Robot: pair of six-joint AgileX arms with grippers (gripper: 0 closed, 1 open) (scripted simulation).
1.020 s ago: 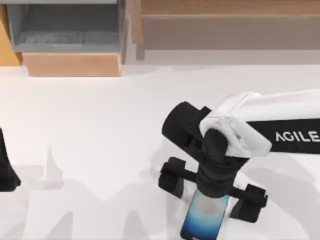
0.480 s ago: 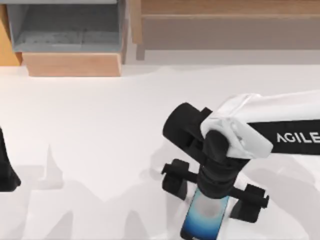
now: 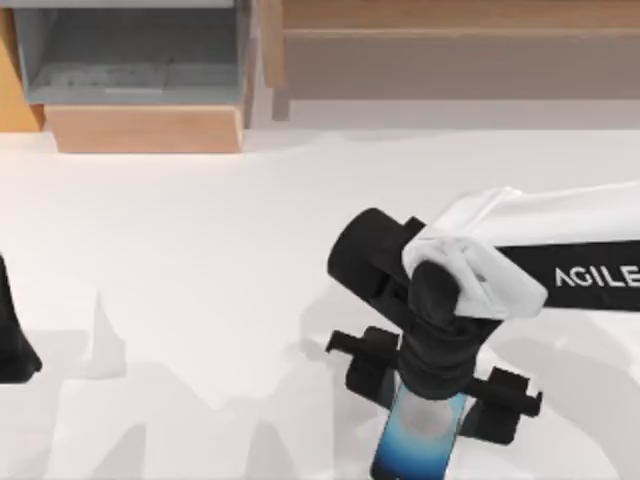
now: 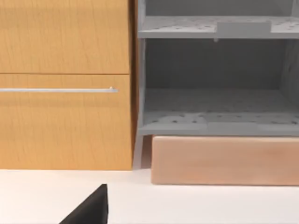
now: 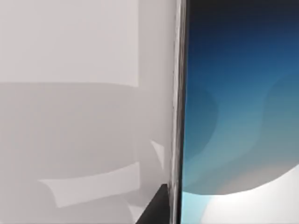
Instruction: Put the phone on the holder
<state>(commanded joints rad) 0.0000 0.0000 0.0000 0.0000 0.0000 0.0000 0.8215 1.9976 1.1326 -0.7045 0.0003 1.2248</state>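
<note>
The phone [image 3: 418,442] lies flat near the table's front edge, right of centre, its blue screen with a white centre facing up. My right gripper [image 3: 435,388] hangs straight over its far end, closed in on the phone, with one black finger against each side and no clear gap left. In the right wrist view the phone [image 5: 238,107] is very close, and a dark fingertip [image 5: 156,207] stands just beside its edge. A small pale upright piece, apparently the holder [image 3: 100,335], stands at the left. My left arm [image 3: 12,340] is parked at the left edge.
A grey open shelf unit [image 3: 130,55] with a wooden block [image 3: 145,128] in front stands at the back left. A long wooden bench-like piece [image 3: 460,50] runs along the back right. In the left wrist view are a wooden cabinet [image 4: 65,84] and the grey shelves [image 4: 215,93].
The right gripper's fingers have drawn closer together around the phone, mostly the left one moving in. The arm has sunk slightly. The phone has been pushed slightly to the right; the left arm has not moved.
</note>
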